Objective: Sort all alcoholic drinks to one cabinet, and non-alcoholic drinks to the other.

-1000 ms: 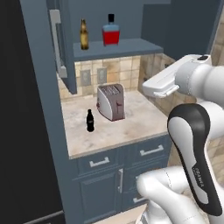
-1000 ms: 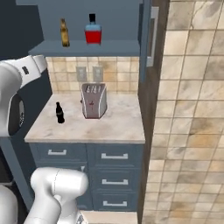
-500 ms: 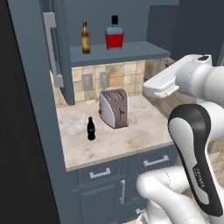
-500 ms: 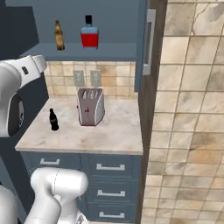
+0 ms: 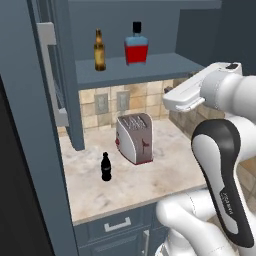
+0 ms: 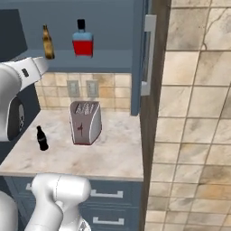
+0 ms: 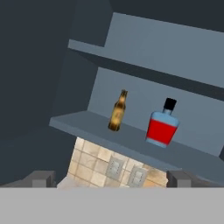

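Your base has rolled closer over the last second: the whole scene has grown and slid in both base views, so that is the camera moving, not the bottles. On the cabinet shelf point(image 5: 150, 70) the beer bottle point(image 5: 99, 50) stands upright, with the red liquor bottle point(image 5: 136, 47) beside it at its 3 o'clock, near but apart. Both alcoholic drinks look already sorted into this open cabinet.

The cola bottle point(image 5: 106, 166) stands upright on the worktop point(image 5: 165, 172), at about 8 o'clock from the toaster point(image 5: 135, 138) and clear of it. It is the one drink here that seems yet to be put away.

Your tool point(image 7: 109, 180) is released, its fingertips point(image 7: 41, 178) spread wide with nothing between them, and it faces up at the shelf, with the beer bottle at 12 o'clock.

Judging from this, the approach puts the cola within reach; you would need to drop the tool down to the worktop next.
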Tool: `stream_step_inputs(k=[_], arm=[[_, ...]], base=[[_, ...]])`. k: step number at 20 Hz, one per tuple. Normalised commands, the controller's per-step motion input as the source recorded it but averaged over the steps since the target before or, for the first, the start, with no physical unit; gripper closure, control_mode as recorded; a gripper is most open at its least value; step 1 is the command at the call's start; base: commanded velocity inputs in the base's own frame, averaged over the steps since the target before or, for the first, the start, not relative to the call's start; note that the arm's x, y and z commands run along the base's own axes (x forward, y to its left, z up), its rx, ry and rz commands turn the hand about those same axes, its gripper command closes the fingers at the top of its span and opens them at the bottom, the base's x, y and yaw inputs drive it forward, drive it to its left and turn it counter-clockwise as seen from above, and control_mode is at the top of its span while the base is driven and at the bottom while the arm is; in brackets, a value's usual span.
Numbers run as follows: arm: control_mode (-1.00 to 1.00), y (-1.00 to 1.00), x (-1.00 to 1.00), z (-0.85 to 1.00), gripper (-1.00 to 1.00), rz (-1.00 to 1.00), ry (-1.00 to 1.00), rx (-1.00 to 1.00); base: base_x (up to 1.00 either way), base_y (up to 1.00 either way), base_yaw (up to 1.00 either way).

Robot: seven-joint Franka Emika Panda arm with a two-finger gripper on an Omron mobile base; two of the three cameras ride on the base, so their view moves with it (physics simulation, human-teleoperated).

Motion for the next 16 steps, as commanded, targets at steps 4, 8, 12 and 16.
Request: stream_step_inputs(k=[4,8,12,16], arm=[[1.0,0.0,0.0,0.0,-1.0,0.0,0.0,0.0],[1.0,0.0,0.0,0.0,-1.0,0.0,0.0,0.0],[1.0,0.0,0.0,0.0,-1.0,0.0,0.0,0.0],[1.0,0.0,0.0,0.0,-1.0,0.0,0.0,0.0]], base=[[0.61,-0.23,0.01],[0.58,-0.22,0.01],[0.53,-0.12,0.01],[0.12,0.0,0.0]])
